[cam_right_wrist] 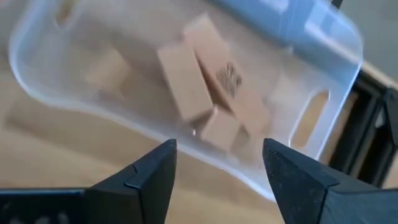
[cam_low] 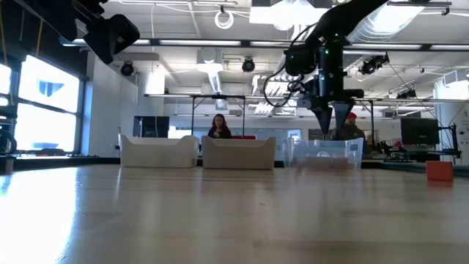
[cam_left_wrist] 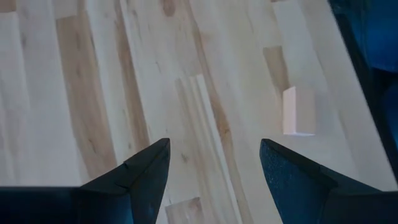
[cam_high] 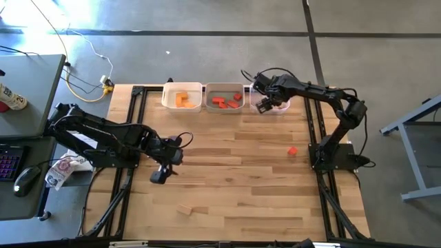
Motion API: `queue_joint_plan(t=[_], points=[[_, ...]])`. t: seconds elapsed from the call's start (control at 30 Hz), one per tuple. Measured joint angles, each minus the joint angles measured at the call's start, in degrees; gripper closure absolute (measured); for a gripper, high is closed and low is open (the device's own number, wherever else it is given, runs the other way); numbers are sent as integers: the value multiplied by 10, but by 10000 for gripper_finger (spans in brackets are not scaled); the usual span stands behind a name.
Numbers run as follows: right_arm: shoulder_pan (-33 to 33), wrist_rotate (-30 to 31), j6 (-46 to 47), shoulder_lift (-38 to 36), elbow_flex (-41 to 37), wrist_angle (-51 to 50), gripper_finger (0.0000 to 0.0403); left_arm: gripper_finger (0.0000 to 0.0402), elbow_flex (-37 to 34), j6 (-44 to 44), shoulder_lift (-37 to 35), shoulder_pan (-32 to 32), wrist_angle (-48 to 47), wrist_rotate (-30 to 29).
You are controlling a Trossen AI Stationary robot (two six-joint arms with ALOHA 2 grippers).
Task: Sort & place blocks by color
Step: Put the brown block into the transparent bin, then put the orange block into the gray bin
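Directly beneath the open right claw (cam_right_wrist: 214, 163) — pale blocks (cam_right_wrist: 208, 87), binned.

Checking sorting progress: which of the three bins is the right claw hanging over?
The clear bin at the right end of the row, holding pale wooden blocks. The right claw hangs open above it; the other two bins hold orange and red pieces.

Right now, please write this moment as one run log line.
right gripper: open above clear bin, pale blocks inside | left gripper: open, over table | red block: loose
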Motion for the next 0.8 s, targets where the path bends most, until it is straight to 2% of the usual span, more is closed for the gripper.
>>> queue_joint_plan(t=[0.3,0.63,0.8], points=[[41,-9,3,0,0,-108,177,165,0,1,0,0,0,-11],[107,-65,2,0,0,-235,176,165,0,1,0,0,0,-11],[140,-60,24,-1,0,-280,176,165,0,1,0,0,0,-13]])
